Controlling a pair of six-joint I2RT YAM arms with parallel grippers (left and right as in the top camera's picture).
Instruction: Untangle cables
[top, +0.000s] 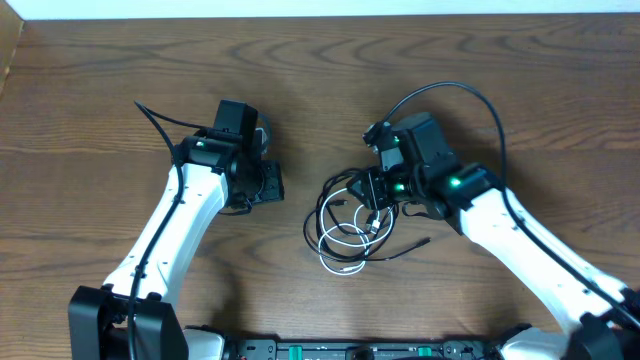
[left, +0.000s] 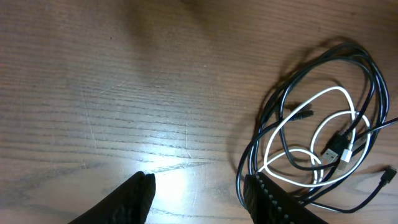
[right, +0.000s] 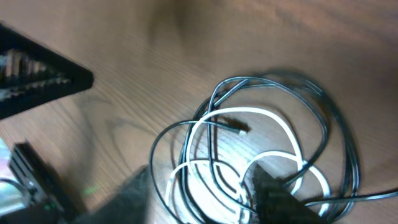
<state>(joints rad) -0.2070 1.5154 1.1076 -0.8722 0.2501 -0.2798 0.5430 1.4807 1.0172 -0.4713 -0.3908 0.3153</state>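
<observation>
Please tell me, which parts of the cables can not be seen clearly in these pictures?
Overhead: the right pincer covers where the black cable and white cable cross.
Left wrist: the picture's right edge cuts off one strand of black cable.
Right wrist: blur hides whether the fingers touch either cable.
Overhead: the plugs are too small to identify.

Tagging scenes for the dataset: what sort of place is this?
Probably a lab test bench: bare wood-grain table, left arm and right arm based at its edge, only tangled cables laid out.
</observation>
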